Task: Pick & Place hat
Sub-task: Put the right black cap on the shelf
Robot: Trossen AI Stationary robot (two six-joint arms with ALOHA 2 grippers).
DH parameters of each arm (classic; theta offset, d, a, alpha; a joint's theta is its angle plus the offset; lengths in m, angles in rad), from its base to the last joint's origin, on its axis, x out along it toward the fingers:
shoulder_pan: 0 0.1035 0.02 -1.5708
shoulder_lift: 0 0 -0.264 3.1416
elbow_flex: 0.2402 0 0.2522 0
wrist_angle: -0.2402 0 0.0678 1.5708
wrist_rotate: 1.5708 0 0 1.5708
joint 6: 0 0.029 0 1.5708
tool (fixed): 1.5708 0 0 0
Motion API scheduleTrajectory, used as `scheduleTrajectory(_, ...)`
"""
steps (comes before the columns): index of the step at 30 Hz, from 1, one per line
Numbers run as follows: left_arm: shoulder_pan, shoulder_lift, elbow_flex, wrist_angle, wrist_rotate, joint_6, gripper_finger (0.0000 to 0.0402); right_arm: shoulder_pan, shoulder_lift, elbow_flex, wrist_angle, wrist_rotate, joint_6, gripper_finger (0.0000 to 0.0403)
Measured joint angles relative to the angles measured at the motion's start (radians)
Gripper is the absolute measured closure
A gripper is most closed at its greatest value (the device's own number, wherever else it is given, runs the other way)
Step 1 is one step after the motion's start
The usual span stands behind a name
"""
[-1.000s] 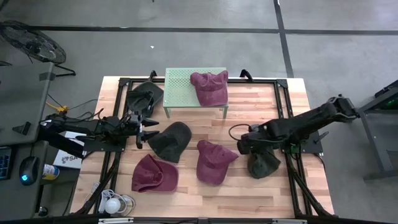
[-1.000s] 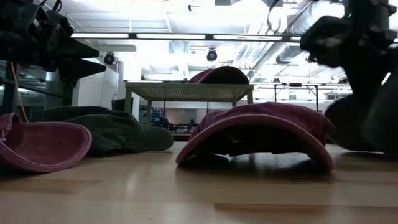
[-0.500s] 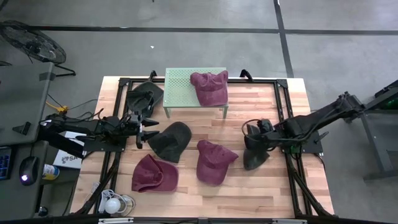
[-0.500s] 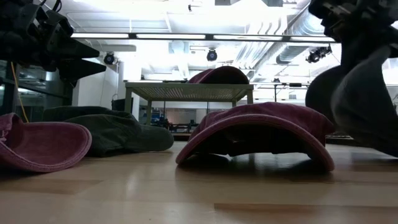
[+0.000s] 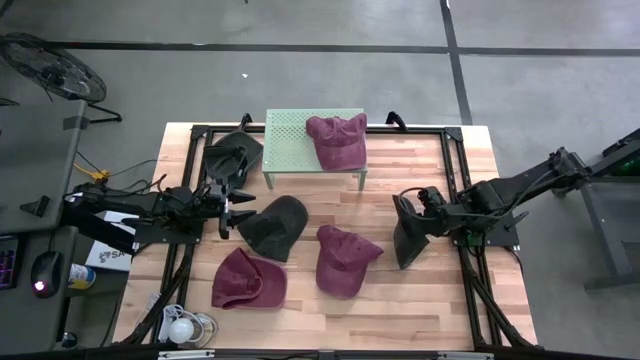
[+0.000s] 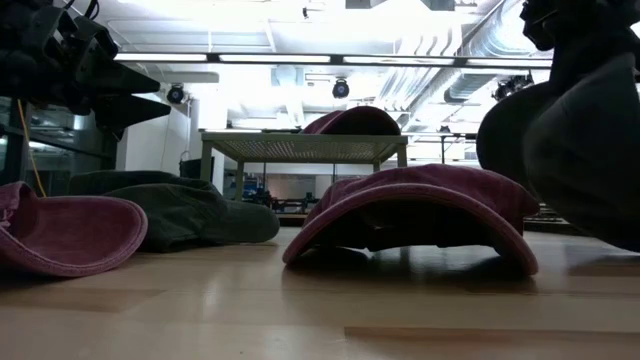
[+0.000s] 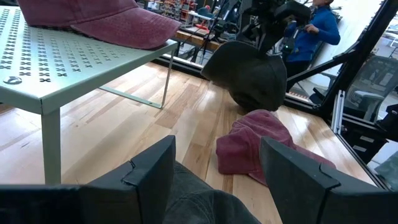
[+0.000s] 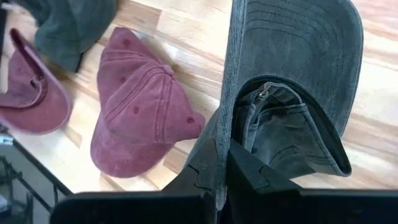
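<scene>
My right gripper [image 5: 418, 203] is shut on a dark green cap [image 5: 408, 240] at the table's right middle; the cap also shows in the low view [image 6: 580, 140] and the left wrist view [image 7: 249, 78]. My left gripper [image 5: 236, 205] waits open at the left, its fingers held well above the table, just short of a second dark cap [image 5: 275, 225] that lies on it. A maroon cap [image 5: 338, 140] lies on the green perforated stand [image 5: 290, 150] at the far middle. Two more maroon caps [image 5: 345, 258] [image 5: 248, 280] lie near the front. My right gripper pinches the lower edge of the cap's crown [image 8: 217, 134], beside the brim, between its two fingers. The fingers [image 8: 249, 171] come from above, slanting from the table's right. The cap hangs below them, brim [image 8: 298, 56] downward, hollow inside showing. Whether its lowest part touches the table I cannot tell.
Another dark cap [image 5: 232, 155] lies at the far left beside the stand. A black frame [image 5: 450, 160] runs around the table. A person in a blue top [image 7: 317, 31] stands beyond the table's right side. Bare wood [image 5: 400, 160] lies right of the stand.
My right gripper has risen and drawn back toward the table's right and far edges, staying shut on the dark green cap. The cap, which lay crumpled on the table, has been pulled up on edge and now hangs from the fingers.
</scene>
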Motion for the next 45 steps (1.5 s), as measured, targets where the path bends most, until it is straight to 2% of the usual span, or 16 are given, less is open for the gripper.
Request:
scheduleTrajectory(12, 0.000, 0.000, 0.000, 0.000, -0.001, 0.000, 0.0172, 0.000, -0.086, 0.000, -0.027, 0.003, -0.101, 0.0395)
scheduleTrajectory(19, 0.000, 0.000, 0.000, 0.071, -0.210, -0.004, 0.0172, 0.000, -0.130, 0.000, -0.027, 0.044, -0.136, 0.0395)
scheduleTrajectory(24, 0.000, 0.000, 0.000, 0.106, -0.238, -0.034, 0.0172, 0.000, -0.141, 0.000, -0.026, 0.078, -0.153, 0.0395)
scheduleTrajectory(27, 0.000, 0.000, 0.000, 0.152, -0.239, -0.125, 0.0172, 0.000, -0.141, 0.000, -0.009, 0.081, -0.160, 0.0395)
scheduleTrajectory(32, 0.000, 0.000, 0.000, 0.247, -0.256, -0.150, 0.0172, 0.000, -0.141, 0.000, 0.044, 0.124, -0.187, 0.0395)
scheduleTrajectory(37, 0.000, 0.000, 0.000, 0.308, -0.260, -0.265, 0.0172, 0.000, -0.141, 0.000, 0.127, 0.175, -0.259, 0.0395)
scheduleTrajectory(42, 0.000, 0.000, 0.000, 0.326, -0.247, -0.413, 0.0172, 0.000, -0.141, 0.000, 0.273, 0.211, -0.379, 0.0395)
scheduleTrajectory(45, 0.000, 0.000, 0.000, 0.326, -0.231, -0.440, 0.0172, 0.000, -0.141, 0.000, 0.387, 0.234, -0.484, 0.0395)
